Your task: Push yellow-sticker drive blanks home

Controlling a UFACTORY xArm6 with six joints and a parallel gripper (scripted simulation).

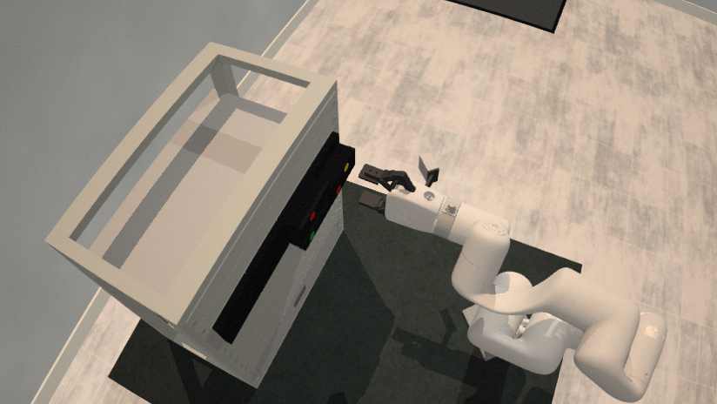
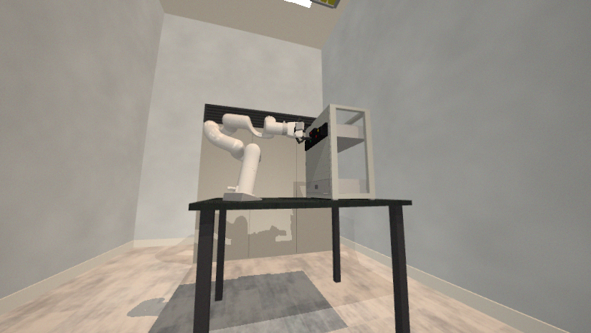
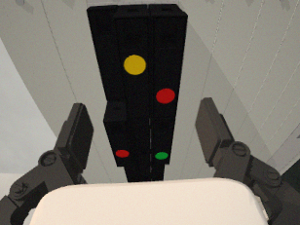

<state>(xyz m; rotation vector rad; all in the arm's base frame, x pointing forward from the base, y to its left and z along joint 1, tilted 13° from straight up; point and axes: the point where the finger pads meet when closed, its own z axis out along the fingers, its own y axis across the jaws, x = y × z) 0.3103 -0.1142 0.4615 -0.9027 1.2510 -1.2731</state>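
The beige rack [image 1: 200, 185] holds a black storage chassis [image 1: 300, 211] in its front. Four black blanks stand out of it. One carries a yellow sticker [image 1: 345, 165], which also shows in the wrist view [image 3: 134, 64]. Two carry red stickers [image 3: 166, 95] [image 3: 122, 154] and one a green sticker [image 3: 162, 155]. My gripper [image 1: 368, 186] is open and empty. It faces the chassis front a short way off, near the yellow-sticker blank, and touches nothing. In the wrist view its fingers flank the lower stickers. In the exterior view the gripper [image 2: 300, 133] is at the rack's front [image 2: 316, 132].
The rack stands on a dark table [image 2: 298, 202] beside my arm's base [image 2: 242, 196]. The rack's top is an open frame with a shelf inside. A wall runs close behind the rack.
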